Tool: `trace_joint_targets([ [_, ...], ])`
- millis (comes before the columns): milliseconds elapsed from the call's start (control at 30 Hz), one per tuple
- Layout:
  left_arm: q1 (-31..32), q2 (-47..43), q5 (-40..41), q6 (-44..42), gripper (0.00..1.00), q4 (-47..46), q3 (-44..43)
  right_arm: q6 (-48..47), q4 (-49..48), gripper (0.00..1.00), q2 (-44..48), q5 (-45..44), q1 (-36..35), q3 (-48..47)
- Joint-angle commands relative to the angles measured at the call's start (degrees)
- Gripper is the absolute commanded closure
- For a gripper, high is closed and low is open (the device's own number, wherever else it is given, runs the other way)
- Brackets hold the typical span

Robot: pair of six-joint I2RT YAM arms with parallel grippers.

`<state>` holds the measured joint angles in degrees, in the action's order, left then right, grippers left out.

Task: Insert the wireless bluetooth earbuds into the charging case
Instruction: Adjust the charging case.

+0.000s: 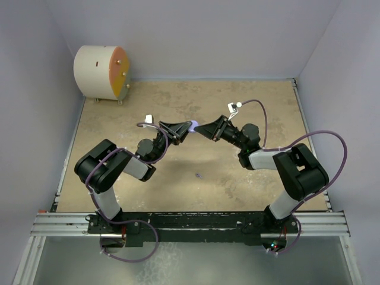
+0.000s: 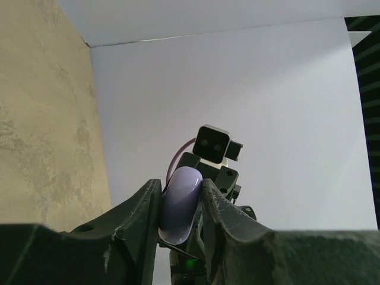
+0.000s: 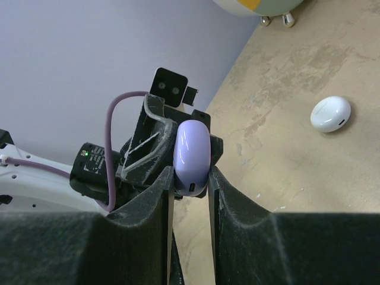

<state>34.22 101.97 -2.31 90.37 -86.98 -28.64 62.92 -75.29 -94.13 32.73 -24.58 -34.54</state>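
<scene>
Clenches right hand point(image 3: 191, 178) on lilac case point(image 3: 192, 151), left hand open around it, mid-frame. Shows white case point(image 3: 331, 113) on bench point(image 3: 285, 148) only in right-wrist view, tiny lilac earbud point(image 1: 198, 176) only overhead.

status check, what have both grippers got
Right gripper shut on lilac case, off the table; left gripper around it, not yet shut. Tiny lilac speck, likely earbud, lying below. Nothing blocking.

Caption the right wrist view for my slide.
The lilac charging case gripped by the right gripper, with the left gripper open around it, above the table; a white case lies beyond.
</scene>
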Motion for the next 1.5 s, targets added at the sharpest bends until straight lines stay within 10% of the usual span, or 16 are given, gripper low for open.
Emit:
trace_joint_targets([
  [0, 0.5, -2.1, 0.5, -1.2, 0.69, -11.6, -0.6, -0.5, -4.1, 0.87, 0.0, 0.9, 0.4, 0.3],
  [233, 0.5, -2.6, 1.0, -1.6, 0.69, -11.6, -0.2, -0.1, -4.4, 0.87, 0.0, 0.9, 0.7, 0.7],
  [433, 0.5, -2.8, 1.0, -1.8, 1.0, -11.6, -0.1, 0.5, -4.7, 0.86, -0.5, 0.9, 0.8, 0.8],
  [600, 0.5, -2.5, 0.9, -1.7, 1.0, -11.6, 0.0, 0.5, -5.0, 0.77, -0.5, 1.2, 0.8, 0.6],
  [1033, 0.5, -2.4, 1.0, -1.5, 1.0, -11.5, 0.1, -1.2, -3.8, 0.32, 1.7, 0.6, 1.1, 0.1],
  [1467, 0.5, -9.4, 4.5, -4.7, 1.0, 13.2, -0.3, -34.6, 35.0, 0.29, 18.6, -25.6, -0.2, -10.8],
])
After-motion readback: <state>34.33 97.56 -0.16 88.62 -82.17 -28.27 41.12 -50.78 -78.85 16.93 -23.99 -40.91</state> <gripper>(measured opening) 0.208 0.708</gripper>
